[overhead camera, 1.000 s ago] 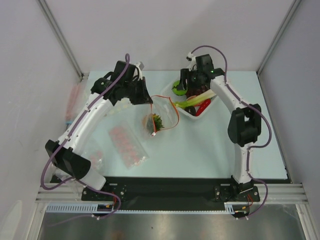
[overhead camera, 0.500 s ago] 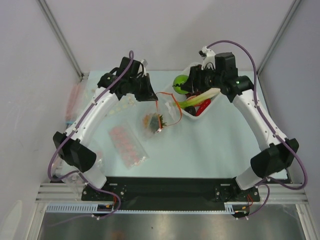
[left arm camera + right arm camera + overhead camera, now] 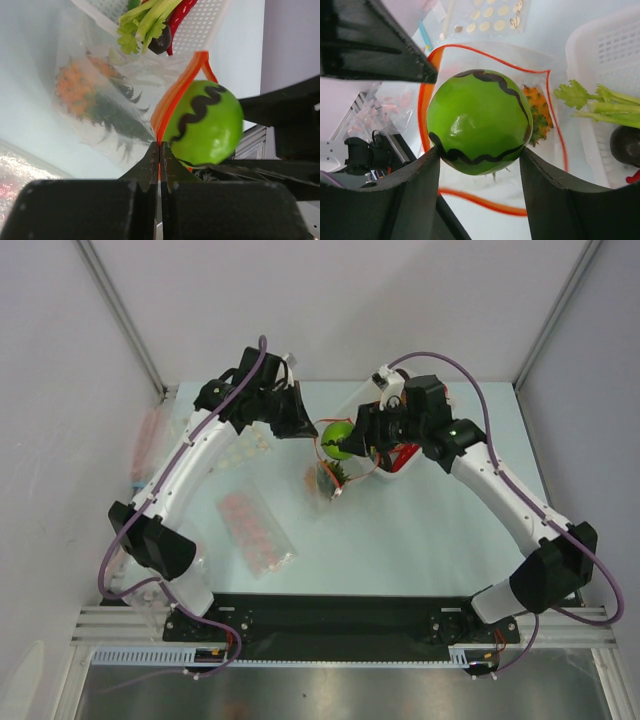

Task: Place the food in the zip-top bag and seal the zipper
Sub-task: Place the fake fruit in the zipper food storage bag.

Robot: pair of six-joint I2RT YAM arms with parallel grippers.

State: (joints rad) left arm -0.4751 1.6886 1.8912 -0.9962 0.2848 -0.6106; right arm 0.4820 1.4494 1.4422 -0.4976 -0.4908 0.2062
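My right gripper (image 3: 479, 155) is shut on the round green fruit (image 3: 479, 122) with a black wavy line and holds it just above the open mouth of the zip-top bag (image 3: 325, 482). My left gripper (image 3: 160, 147) is shut on the orange-red zipper strip (image 3: 172, 95) and holds the mouth up and open. The orange pineapple (image 3: 75, 87) lies inside the bag; it also shows in the right wrist view (image 3: 537, 112). From above, the green fruit (image 3: 337, 437) sits between the two grippers. The round red fruit is not visible.
A white basket (image 3: 400, 462) behind the right gripper holds celery (image 3: 600, 107), a red chili (image 3: 182, 15) and a dark item (image 3: 626, 145). A packet of pink-red dots (image 3: 255, 530) and a sheet of white dots (image 3: 245, 450) lie to the left.
My right gripper has carried the green fruit from the basket leftward to the bag's mouth. My left gripper has kept hold of the zipper strip and held up the bag.
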